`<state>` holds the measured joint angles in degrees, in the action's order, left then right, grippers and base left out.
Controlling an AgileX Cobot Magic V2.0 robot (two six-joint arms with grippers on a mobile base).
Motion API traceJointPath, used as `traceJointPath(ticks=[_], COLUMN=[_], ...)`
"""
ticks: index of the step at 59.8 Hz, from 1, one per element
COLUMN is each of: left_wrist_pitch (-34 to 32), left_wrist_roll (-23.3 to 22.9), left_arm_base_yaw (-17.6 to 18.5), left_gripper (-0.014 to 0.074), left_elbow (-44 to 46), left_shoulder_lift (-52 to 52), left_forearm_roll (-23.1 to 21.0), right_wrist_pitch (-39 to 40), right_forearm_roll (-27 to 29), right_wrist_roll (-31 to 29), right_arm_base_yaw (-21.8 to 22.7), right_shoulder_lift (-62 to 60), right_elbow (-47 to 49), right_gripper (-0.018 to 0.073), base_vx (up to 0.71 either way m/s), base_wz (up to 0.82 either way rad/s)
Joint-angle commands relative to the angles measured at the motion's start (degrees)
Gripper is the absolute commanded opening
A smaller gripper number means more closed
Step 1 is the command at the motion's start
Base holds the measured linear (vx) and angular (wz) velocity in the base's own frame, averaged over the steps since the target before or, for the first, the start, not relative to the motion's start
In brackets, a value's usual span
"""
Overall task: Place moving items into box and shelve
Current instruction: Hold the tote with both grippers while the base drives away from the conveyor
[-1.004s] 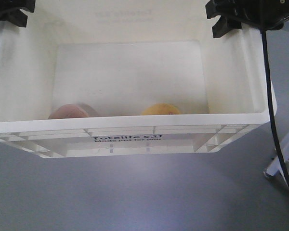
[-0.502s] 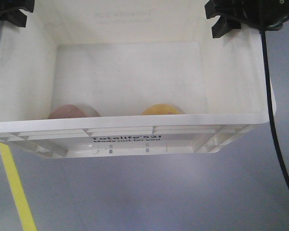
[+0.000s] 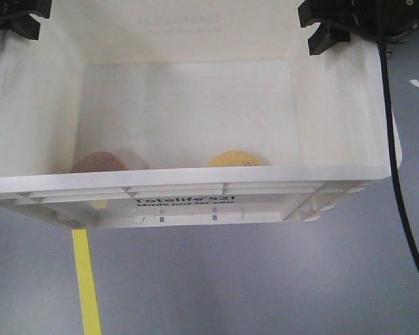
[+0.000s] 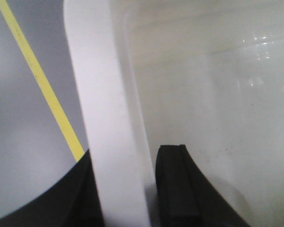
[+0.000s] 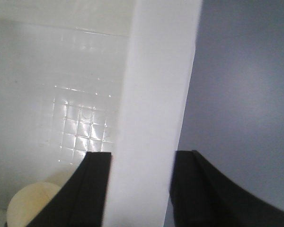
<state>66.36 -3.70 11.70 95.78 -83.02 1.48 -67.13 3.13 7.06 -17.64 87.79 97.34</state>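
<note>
Left gripper (image 3: 15, 17) and right gripper (image 3: 327, 31), front view: we see both at the side rims of the box (image 3: 195, 187); the pinkish-brown item (image 3: 101, 162) and yellow-tan item (image 3: 236, 159) lie inside by its printed wall. Left wrist view: fingers (image 4: 177, 189) pinch the box wall. Right wrist view: fingers (image 5: 97, 189) pinch the opposite rim.

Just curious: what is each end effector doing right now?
Left end effector: closed on the box rim.
Right end effector: closed on the box rim.
</note>
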Motion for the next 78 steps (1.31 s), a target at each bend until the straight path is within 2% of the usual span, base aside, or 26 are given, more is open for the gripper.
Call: traceJointPath(ticks=[1,45,78], left_wrist_pitch=[-5.5,-5.5,-5.5], left_wrist_roll=[0.6,0.6,0.6], left_arm_base_yaw=[0.2,0.2,0.2], left_gripper=[-0.0007,-0.0007,-0.0007], left_elbow=[2.5,2.5,2.5], left_shoulder_lift=[3.5,3.5,3.5], left_forearm_roll=[-0.2,-0.2,-0.2], right_wrist_pitch=[5.7,4.3,4.3], right_forearm_roll=[-2.4,-2.7,-2.7], right_wrist_roll=[1.0,1.0,1.0], right_arm_base_yaw=[0.4,0.4,0.4], right_shoulder_lift=[-2.7,-2.7,-2.7], right_elbow=[2.1,2.1,2.1], right_gripper=[-0.0005,-0.0005,-0.0005], base_vx=[0.16,0.26,0.46], base_wz=[0.51,0.53,0.22])
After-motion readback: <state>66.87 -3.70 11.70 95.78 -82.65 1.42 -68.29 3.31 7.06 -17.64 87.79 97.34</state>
